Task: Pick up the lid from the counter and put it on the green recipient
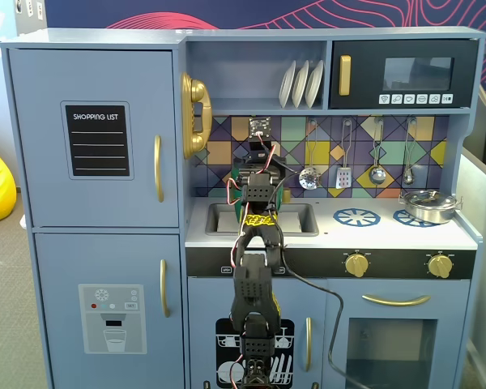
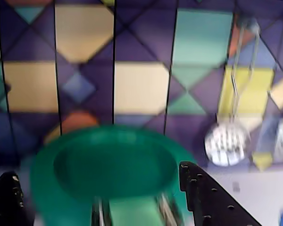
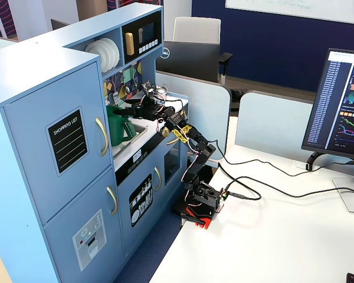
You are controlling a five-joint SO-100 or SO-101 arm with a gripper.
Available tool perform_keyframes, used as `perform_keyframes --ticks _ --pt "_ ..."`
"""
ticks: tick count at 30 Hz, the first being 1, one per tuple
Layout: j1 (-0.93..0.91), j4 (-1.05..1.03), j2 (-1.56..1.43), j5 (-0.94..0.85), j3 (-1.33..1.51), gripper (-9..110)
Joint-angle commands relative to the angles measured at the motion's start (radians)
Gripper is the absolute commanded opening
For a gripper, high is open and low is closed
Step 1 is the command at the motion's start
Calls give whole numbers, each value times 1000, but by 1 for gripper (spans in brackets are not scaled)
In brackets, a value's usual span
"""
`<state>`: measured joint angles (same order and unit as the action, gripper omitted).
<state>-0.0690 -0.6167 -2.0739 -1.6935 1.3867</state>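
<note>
**Arm reaching over the toy-kitchen sink, green recipient just ahead of the jaws**

Nearest in the wrist view, two matte black toothed fingers (image 2: 205, 197) enter from the bottom corners; the jaws (image 2: 99, 200) stand wide apart with nothing clamped between them. Just beyond, blurred, sits the green recipient (image 2: 108, 162), smooth plastic with a flared round rim and an open mouth. Behind it rises the tiled backsplash (image 2: 137, 87) of coloured diamonds, with a perforated steel skimmer (image 2: 226, 141) hanging at right.

In a fixed view the arm (image 1: 255, 243) hides most of the recipient (image 1: 240, 180), which stands at the sink (image 1: 300, 219) against the backsplash. To the right in that view, the white surface (image 1: 381, 235) carries blue burner rings and a shiny steel pot (image 1: 428, 204), well apart.

The side fixed view shows the recipient (image 3: 119, 127) as a tall cylinder by the sink, cabinet wall close on its left. I cannot find the lid in any view.
</note>
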Motion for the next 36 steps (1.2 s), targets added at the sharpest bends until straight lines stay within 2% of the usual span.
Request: perform_keyframes --ticks 1,9,12,15,17,19,23,27,32,36 --pt "-8 -167 -261 -11 81 38" --pt "-46 -453 -747 -14 695 34" --pt "-41 -505 -838 -32 943 21" --pt "-18 -448 -904 -29 1204 8" --pt "-25 -423 -933 -106 1353 5" --pt "8 -417 -956 -58 1459 2" --pt "71 -428 -1000 49 1601 0" --pt "115 -594 -1003 218 1609 2" --pt "87 -904 -1104 193 1611 2" --pt "72 -902 -1104 264 1609 3"
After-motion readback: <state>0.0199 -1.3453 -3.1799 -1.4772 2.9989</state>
